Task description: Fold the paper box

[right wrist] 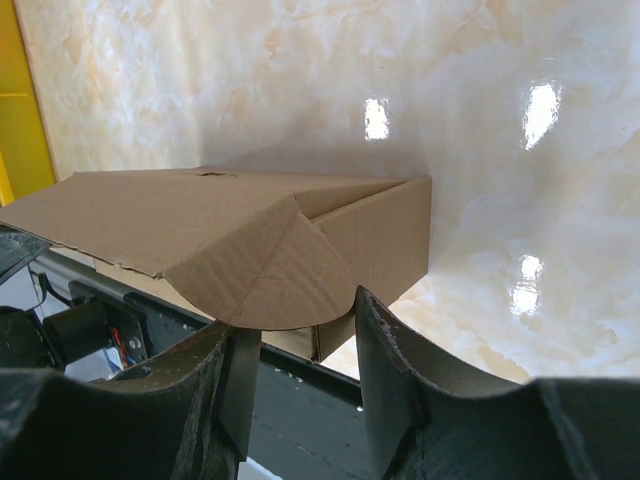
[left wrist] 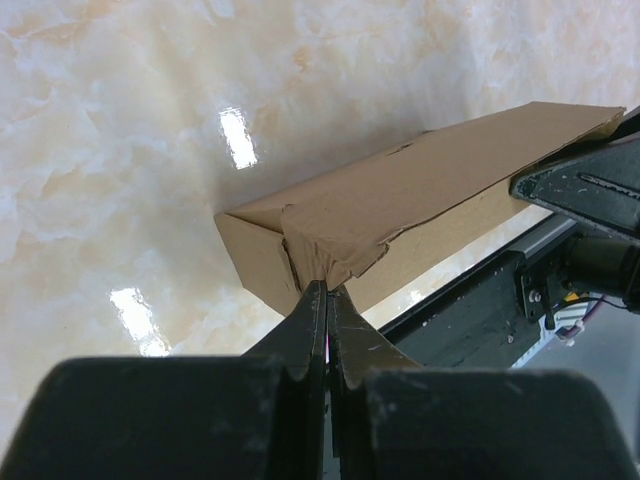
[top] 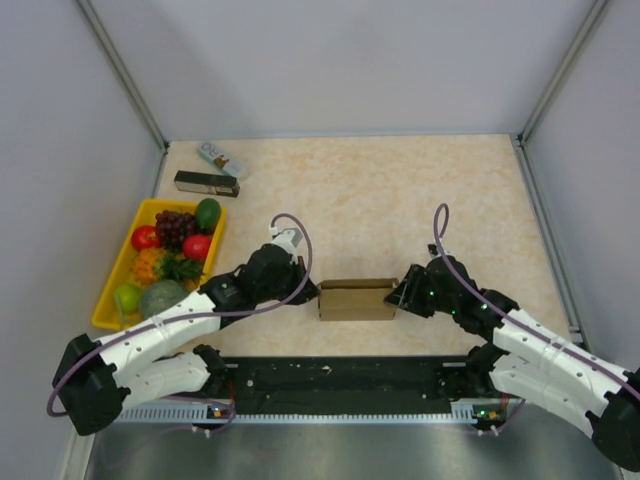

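The paper box point(top: 358, 298) is a brown carton, folded into a low rectangle, lying near the table's front edge between both arms. My left gripper point(top: 312, 291) is at its left end. In the left wrist view the jaws point(left wrist: 327, 288) are shut on a crumpled end flap of the box point(left wrist: 420, 190). My right gripper point(top: 399, 295) is at the right end. In the right wrist view it point(right wrist: 300, 318) is open, with the rounded end flap of the box point(right wrist: 200, 220) just above and between its fingers, not pinched.
A yellow tray point(top: 112, 290) of toy fruit stands at the left. A slim black box point(top: 206, 183) and a small white packet point(top: 221, 158) lie at the back left. A black rail point(top: 340, 375) runs along the near edge just in front of the box.
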`<state>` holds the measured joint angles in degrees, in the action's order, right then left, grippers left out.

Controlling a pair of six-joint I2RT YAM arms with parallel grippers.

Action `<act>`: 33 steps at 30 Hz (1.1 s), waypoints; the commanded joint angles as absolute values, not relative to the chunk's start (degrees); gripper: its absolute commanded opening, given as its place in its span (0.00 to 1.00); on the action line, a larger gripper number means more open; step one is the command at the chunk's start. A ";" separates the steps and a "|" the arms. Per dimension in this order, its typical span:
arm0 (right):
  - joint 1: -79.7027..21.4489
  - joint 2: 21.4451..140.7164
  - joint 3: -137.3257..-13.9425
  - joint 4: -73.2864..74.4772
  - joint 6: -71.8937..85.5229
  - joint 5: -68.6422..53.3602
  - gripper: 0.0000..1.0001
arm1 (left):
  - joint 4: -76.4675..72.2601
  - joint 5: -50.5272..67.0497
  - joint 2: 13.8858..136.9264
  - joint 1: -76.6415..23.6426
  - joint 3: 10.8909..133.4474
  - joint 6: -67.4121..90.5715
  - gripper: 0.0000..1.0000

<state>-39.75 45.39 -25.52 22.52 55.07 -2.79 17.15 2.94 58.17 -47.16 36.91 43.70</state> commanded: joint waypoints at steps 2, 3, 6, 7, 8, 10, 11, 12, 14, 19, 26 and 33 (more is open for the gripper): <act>-40.43 45.44 -24.96 24.35 53.61 -2.37 0.40 | 22.67 6.59 58.09 -47.81 35.33 39.55 0.00; -40.43 45.53 -24.96 24.26 53.70 -2.29 0.40 | 23.02 7.11 58.44 -47.90 35.51 39.72 0.00; -40.43 45.79 -25.14 24.26 53.52 -2.28 0.40 | 22.24 10.53 59.59 -47.90 35.95 41.83 0.00; -40.43 45.88 -25.22 24.34 53.53 -2.29 0.40 | 21.02 12.11 59.94 -47.81 35.86 42.27 0.00; -40.43 45.79 -25.22 24.26 53.53 -2.29 0.40 | 20.57 12.22 60.03 -47.90 35.86 42.88 0.00; -40.52 45.79 -25.22 24.43 53.53 -2.28 0.40 | 20.39 10.91 59.94 -47.99 35.42 43.07 0.00; -40.52 45.70 -25.31 24.35 53.53 -2.29 0.40 | 20.65 9.07 59.68 -48.08 35.25 42.81 0.00; -40.52 45.70 -25.31 24.35 53.53 -2.37 0.40 | 21.09 8.36 59.50 -47.99 34.98 42.63 0.00; -40.43 45.44 -25.31 24.35 53.00 -2.46 0.41 | 22.14 6.25 58.89 -47.99 34.72 42.10 0.00; -40.43 45.00 -27.06 25.04 47.40 -4.30 0.47 | 22.76 3.78 58.18 -48.08 33.66 41.31 0.00; -40.52 43.42 -36.01 36.98 35.96 -4.58 0.68 | 22.76 3.08 58.45 -48.08 33.57 41.05 0.00; -41.39 43.50 -43.06 42.10 31.38 -2.38 0.73 | 23.64 2.81 57.66 -48.08 34.45 40.61 0.00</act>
